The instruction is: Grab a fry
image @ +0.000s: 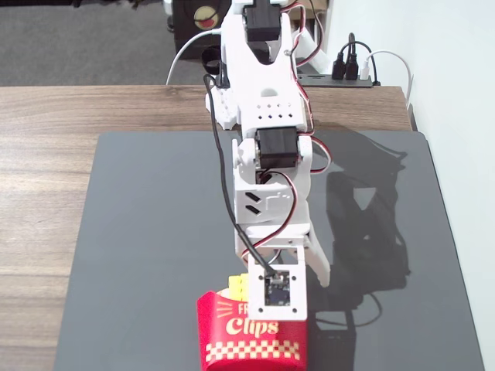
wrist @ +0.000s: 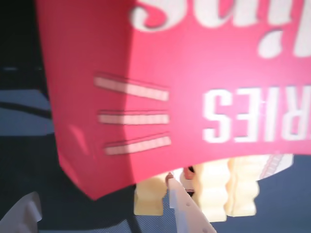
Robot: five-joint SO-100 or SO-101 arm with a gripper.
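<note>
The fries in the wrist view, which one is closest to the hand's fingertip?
The short fry just left of the white fingertip; the wider ones sit right.

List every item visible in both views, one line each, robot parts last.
red carton: one, red with white lettering, near edge of the mat, under the gripper.
fries: at least three, pale yellow, wavy-edged, sticking out of the carton's opening in the wrist view.
mat: one, dark grey, covering most of the table.
gripper: one, white, tips at the fries; part open.
</note>
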